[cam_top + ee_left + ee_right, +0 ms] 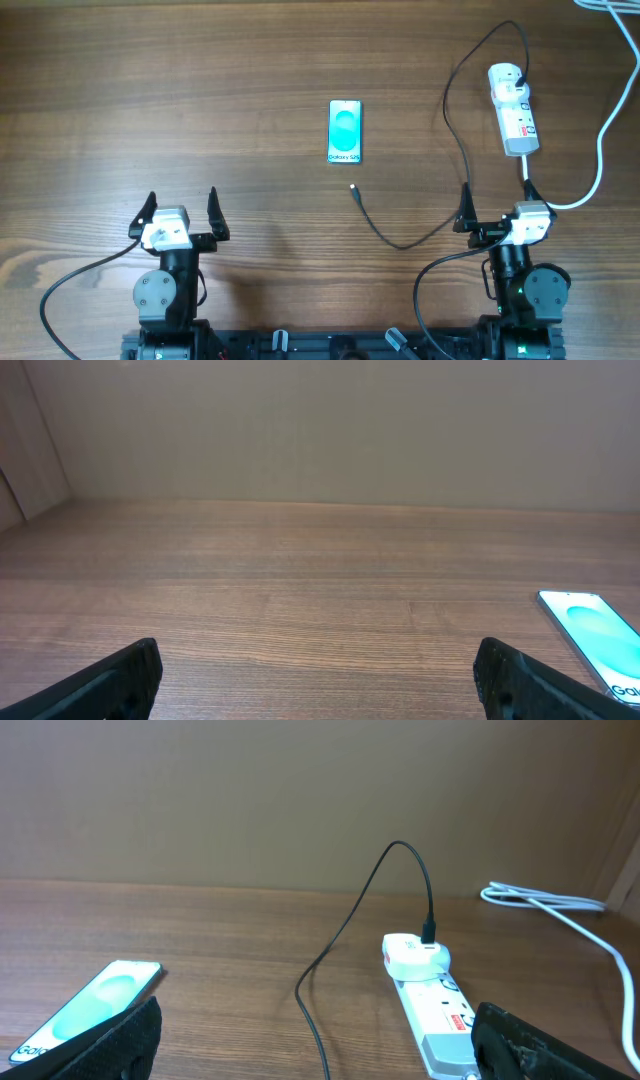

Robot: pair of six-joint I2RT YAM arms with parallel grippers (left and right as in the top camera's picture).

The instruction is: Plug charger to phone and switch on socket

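The phone [345, 131] lies flat mid-table, cyan screen up; it also shows in the left wrist view [596, 635] and the right wrist view [90, 1005]. The charger's thin black cable [452, 130] runs from a white plug on the socket [513, 123] down and left to its connector tip [353, 187], which lies a little below the phone, apart from it. The cable [330, 955] and socket [435, 1015] show in the right wrist view. My left gripper [181, 207] is open and empty at the front left. My right gripper [497, 205] is open and empty, just in front of the socket.
A thicker white cable [600, 140] curves from the socket's near end up along the right edge to the far right corner; it also shows in the right wrist view [560, 910]. A plain wall rises behind the wooden table [200, 100].
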